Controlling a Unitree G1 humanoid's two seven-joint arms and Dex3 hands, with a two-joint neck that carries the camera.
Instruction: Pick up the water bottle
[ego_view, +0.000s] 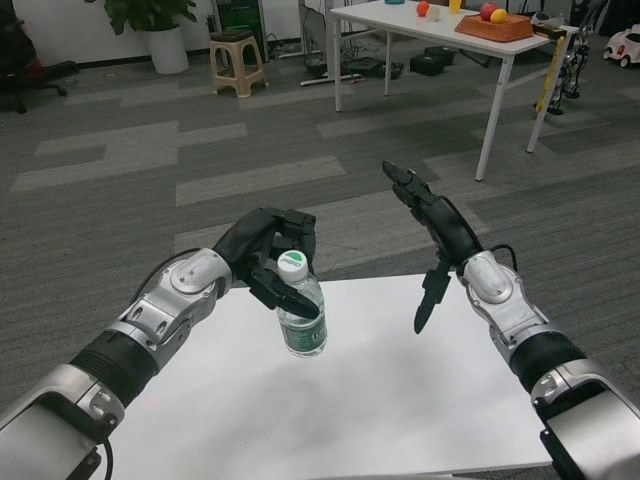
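Right now your left hand (268, 252) grips the water bottle (300, 310): its fingers (290, 297) curl around the neck and shoulder, just under the white cap (292, 265), which pokes up between the fingers and the palm. Below the fingers you can see the clear body and its green label (303, 330) hanging free, tilted a little, with the base toward the white table (380, 400). Whether the base touches the tabletop or sits just above it, you cannot tell from this view.

Your right hand (432, 230) holds nothing. Its fingers (405, 183) are stretched out straight and close together, pointing up and away from you, while the thumb (430, 298) hangs down toward the table's far edge. The bottle is well to the left of those fingertips, with bare table between them.

Beyond your fingers, across the grey carpet, you have a second white table (440, 30) carrying a wooden tray (495, 26) of coloured fruit. Further left stand a small stool (237, 60) and a potted plant (160, 25) in a white pot.
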